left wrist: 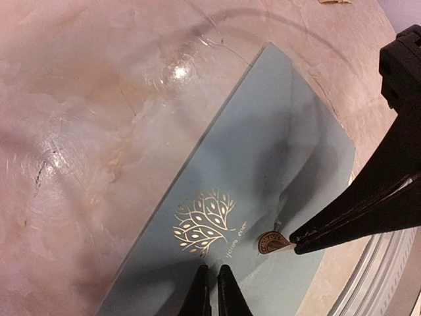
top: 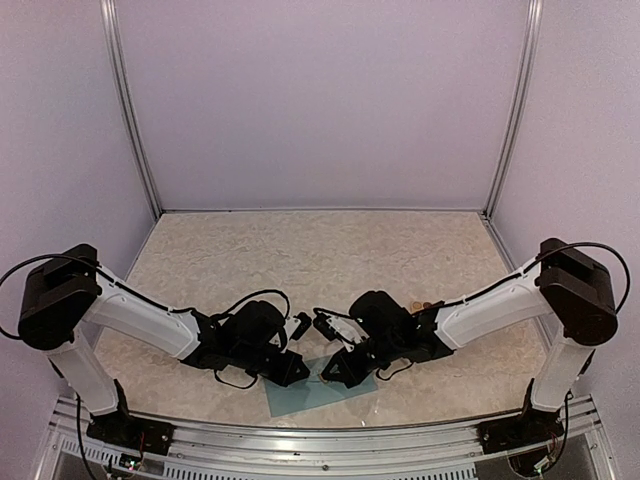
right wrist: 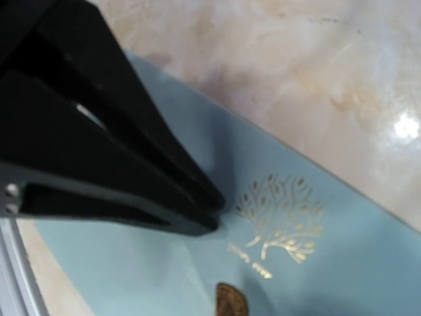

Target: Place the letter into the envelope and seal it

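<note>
Two arm bases stand at the near edge of the bench [top: 300,260], on a metal rail [top: 320,445]. One is at the left and one is at the right. Both arms bend in toward the middle and reach down.

Just past the rail, the envelope [left wrist: 276,145] lies flat on the bench, near the edge and in the middle, between the two arms. It is teal-blue. A gold tree [left wrist: 204,220] is printed on it, with small gold words under the tree.

Both sets of fingers meet over the envelope. The left fingers [left wrist: 197,296] are almost closed, with only a thin slit between them. Their tips rest on the envelope just beside the gold tree, and they hold nothing.

The right fingers [left wrist: 355,210] come in from the right side and are closed tight. Their tips pinch the edge of a small round brown sticker [left wrist: 270,242]. The sticker sits low over the envelope, just right of the gold words. I cannot tell if it touches the paper.

Farther back and to the right, a small tan thing [top: 425,303] lies on the bench behind the right arm. It is too small to make out.

Farthest away, plain pale walls [top: 320,100] stand around the bench.
</note>
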### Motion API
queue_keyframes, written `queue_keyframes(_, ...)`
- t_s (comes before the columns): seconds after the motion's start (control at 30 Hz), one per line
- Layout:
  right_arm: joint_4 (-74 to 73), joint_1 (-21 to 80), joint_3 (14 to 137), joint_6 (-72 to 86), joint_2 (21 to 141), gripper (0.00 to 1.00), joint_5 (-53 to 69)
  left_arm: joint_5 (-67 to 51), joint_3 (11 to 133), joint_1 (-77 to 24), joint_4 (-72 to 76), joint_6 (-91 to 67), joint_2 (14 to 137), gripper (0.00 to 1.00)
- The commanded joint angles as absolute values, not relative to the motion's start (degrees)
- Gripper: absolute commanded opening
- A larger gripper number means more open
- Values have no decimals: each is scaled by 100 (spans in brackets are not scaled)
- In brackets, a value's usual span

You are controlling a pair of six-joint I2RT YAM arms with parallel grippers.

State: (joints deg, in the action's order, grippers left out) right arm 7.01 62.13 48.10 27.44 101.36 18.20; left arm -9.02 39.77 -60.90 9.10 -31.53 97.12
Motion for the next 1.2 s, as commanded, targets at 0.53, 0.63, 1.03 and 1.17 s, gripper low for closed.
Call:
queue_keyframes(0.53,819,6342,5014,2702,10561,0,2020,-964,3867,-6139,870,-3155,9870,2)
queue_keyframes(0.63,878,6346,5023,2716,10599,0,2071,-966,3867,-6144,870,-3163,9870,2)
queue_keyframes(1.03,1030,6348,5060,2751,10725,0,2367,-996,3867,-6144,909,-3188,9895,2)
queue_keyframes(1.17,1134,6363,5080,2790,10769,0,2578,-1008,3843,-6152,945,-3212,9921,2)
